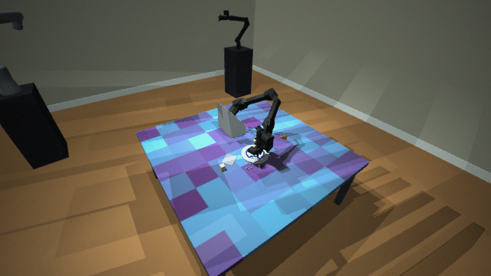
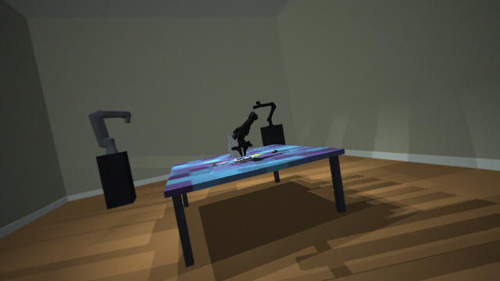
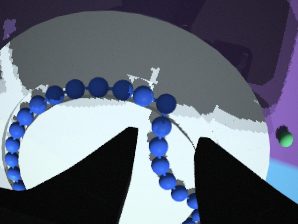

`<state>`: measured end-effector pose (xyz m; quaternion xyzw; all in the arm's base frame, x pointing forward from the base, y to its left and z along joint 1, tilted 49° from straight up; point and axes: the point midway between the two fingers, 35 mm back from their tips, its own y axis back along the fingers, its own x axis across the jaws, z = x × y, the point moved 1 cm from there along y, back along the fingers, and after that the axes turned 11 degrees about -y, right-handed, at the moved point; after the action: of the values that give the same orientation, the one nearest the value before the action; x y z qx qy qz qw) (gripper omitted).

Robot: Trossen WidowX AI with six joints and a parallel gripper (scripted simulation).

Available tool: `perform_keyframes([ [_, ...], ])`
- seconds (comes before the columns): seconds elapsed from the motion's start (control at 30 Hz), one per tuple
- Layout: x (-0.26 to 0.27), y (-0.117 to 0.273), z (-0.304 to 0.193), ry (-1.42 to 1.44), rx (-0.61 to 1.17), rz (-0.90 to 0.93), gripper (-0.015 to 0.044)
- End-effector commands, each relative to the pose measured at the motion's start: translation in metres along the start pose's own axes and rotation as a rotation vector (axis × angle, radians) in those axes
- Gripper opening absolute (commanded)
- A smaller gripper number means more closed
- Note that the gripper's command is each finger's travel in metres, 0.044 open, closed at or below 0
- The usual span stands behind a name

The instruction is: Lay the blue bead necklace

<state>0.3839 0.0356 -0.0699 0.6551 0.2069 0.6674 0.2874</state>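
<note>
The round white bead board (image 1: 244,154) (image 3: 150,40) lies on the table, part of it in shadow. The blue bead necklace (image 3: 98,87) lies on it. In the wrist view its top and left beads follow the groove. From the upper right corner bead the strand runs down inside the groove's right arc. My gripper (image 1: 253,150) (image 2: 243,154) (image 3: 166,141) is low over the board, its fingers partly open on either side of this strand. The strand's lower beads come up to the right finger, which hides part of them. I see no bead clamped between the fingers.
A tall grey panel (image 1: 230,124) stands behind the board. A white card (image 1: 229,159) and a small pale cube (image 1: 222,167) lie left of the board. An orange-brown object (image 1: 284,136) lies behind it to the right. A green bead (image 3: 285,139) lies just off the board's edge.
</note>
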Motion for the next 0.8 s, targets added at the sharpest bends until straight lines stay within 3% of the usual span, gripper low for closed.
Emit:
perform_keyframes([
  [0.0,0.000,-0.010,-0.002,-0.009,0.009,0.002,0.0120],
  [0.5,0.000,-0.024,-0.004,-0.013,0.013,0.004,0.0120],
  [0.67,0.000,-0.022,-0.003,-0.007,0.010,0.000,0.0000],
  [0.77,0.000,-0.022,-0.003,-0.007,0.010,0.000,0.0000],
])
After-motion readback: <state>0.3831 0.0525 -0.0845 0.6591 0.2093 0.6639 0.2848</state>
